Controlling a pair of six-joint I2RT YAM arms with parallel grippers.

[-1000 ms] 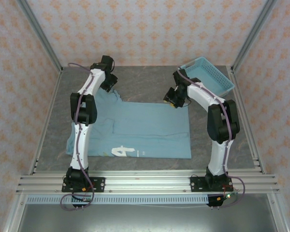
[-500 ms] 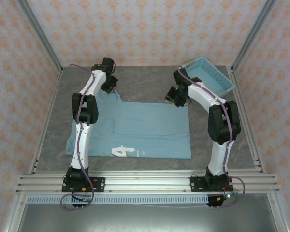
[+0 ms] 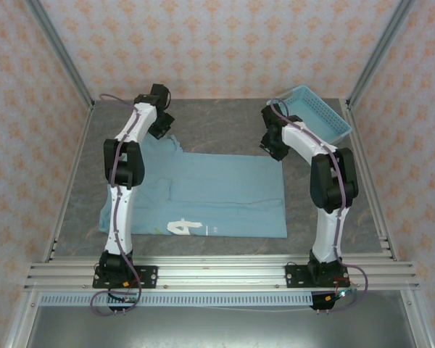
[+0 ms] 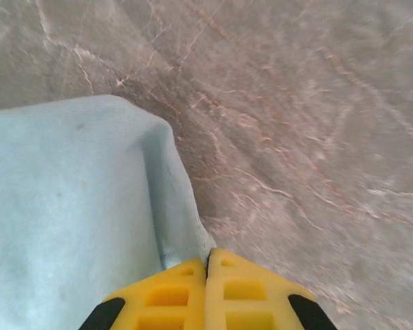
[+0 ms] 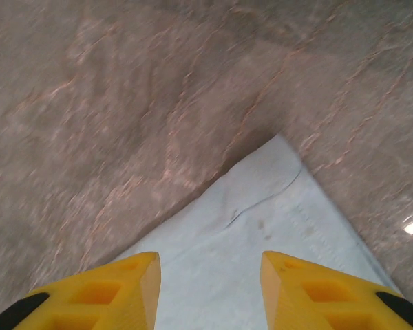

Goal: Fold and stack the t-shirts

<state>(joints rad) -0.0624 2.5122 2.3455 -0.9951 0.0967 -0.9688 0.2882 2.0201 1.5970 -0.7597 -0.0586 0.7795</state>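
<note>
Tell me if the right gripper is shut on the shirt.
No: the right gripper stands open, jaws apart at the shirt corner.

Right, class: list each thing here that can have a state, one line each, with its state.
t-shirt: spread flat on the table, not yet a small folded rectangle.
left gripper: shut on the t-shirt's edge.
right gripper: open, over the t-shirt's corner.
basket: open side up, at the far right corner.
</note>
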